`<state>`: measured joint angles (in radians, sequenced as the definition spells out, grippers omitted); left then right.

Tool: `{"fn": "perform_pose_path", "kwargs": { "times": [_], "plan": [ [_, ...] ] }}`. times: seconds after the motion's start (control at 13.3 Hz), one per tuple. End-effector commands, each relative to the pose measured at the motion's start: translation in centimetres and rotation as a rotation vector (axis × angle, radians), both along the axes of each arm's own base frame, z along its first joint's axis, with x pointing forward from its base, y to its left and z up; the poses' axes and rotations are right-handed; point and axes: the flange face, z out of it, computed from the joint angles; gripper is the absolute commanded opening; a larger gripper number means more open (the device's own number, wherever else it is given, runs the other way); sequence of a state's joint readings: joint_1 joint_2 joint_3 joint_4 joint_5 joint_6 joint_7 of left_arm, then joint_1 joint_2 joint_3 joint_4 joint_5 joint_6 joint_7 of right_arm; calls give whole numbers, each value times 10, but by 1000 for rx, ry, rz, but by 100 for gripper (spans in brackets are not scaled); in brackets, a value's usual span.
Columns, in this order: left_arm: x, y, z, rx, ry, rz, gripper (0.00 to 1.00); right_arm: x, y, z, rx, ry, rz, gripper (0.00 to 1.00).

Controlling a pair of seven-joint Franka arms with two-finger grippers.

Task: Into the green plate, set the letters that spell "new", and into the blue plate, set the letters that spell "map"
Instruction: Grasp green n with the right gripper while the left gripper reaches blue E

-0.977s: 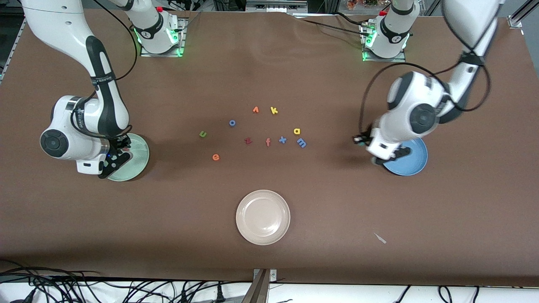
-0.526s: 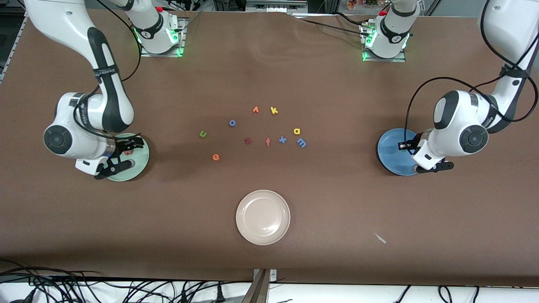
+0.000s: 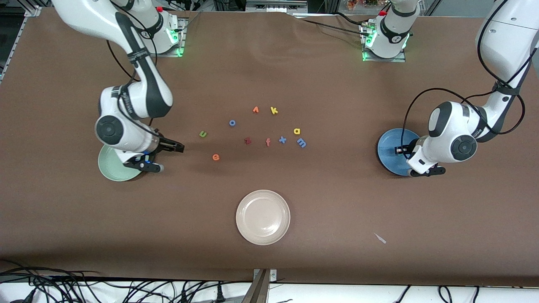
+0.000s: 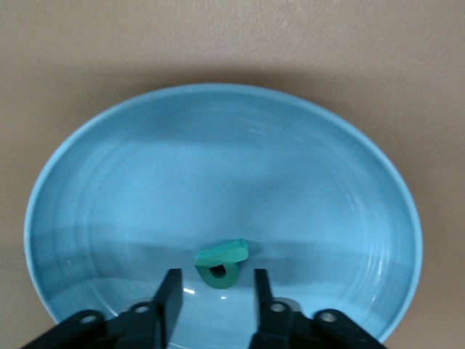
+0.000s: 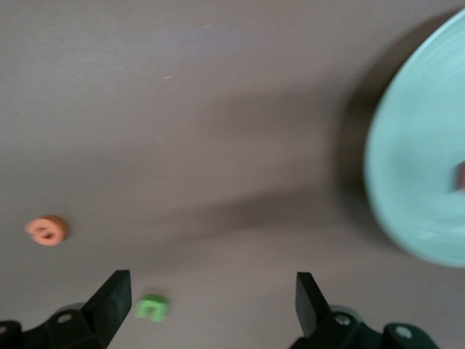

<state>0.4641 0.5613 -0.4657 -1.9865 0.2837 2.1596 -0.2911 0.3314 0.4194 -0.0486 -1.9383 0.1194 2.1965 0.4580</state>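
Note:
My left gripper (image 3: 412,163) hangs low over the blue plate (image 3: 389,149), open. The teal p (image 4: 221,262) lies loose in the blue plate (image 4: 218,167), just off the tips of the left gripper (image 4: 216,287). My right gripper (image 3: 165,157) stands wide open over bare table beside the green plate (image 3: 110,167), empty. The right wrist view shows the olive n (image 5: 151,307), the orange e (image 5: 47,230) and a salmon piece (image 5: 461,176) in the green plate (image 5: 414,182). On the table lie the n (image 3: 203,134), e (image 3: 215,157), blue m (image 3: 301,142) and yellow a (image 3: 297,131).
Other letters lie mid-table: yellow k (image 3: 273,110), an orange v-like one (image 3: 255,110), blue o (image 3: 232,122), red z (image 3: 248,141), salmon f (image 3: 268,142), blue x (image 3: 282,139). A cream plate (image 3: 263,216) sits nearer the front camera.
The right gripper opened over the green plate, then swung off it toward the letters. The left gripper moved over the blue plate and opened; the teal p now lies in the plate.

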Motion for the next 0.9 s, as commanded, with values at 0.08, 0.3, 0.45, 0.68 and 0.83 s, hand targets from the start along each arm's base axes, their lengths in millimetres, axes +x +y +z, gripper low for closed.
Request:
{"fn": "perform_pose_path", "kwargs": {
  "times": [0.08, 0.3, 0.45, 0.68, 0.83],
  "plan": [
    [19, -42, 52, -15, -30, 11, 100, -45, 43, -2, 15, -69, -141, 100],
    [15, -128, 88, -37, -16, 168, 100, -88, 68, -30, 37, -158, -168, 100],
    [0, -201, 89, -34, -24, 241, 100, -101, 70, -45, 54, -203, -159, 100],
    [-18, -286, 75, -73, -76, 393, 100, -108, 70, -61, 45, -191, -151, 96],
    [-35, -322, 60, -79, -68, 428, 97, -110, 69, -71, 37, -176, -151, 87]
  ]
}}
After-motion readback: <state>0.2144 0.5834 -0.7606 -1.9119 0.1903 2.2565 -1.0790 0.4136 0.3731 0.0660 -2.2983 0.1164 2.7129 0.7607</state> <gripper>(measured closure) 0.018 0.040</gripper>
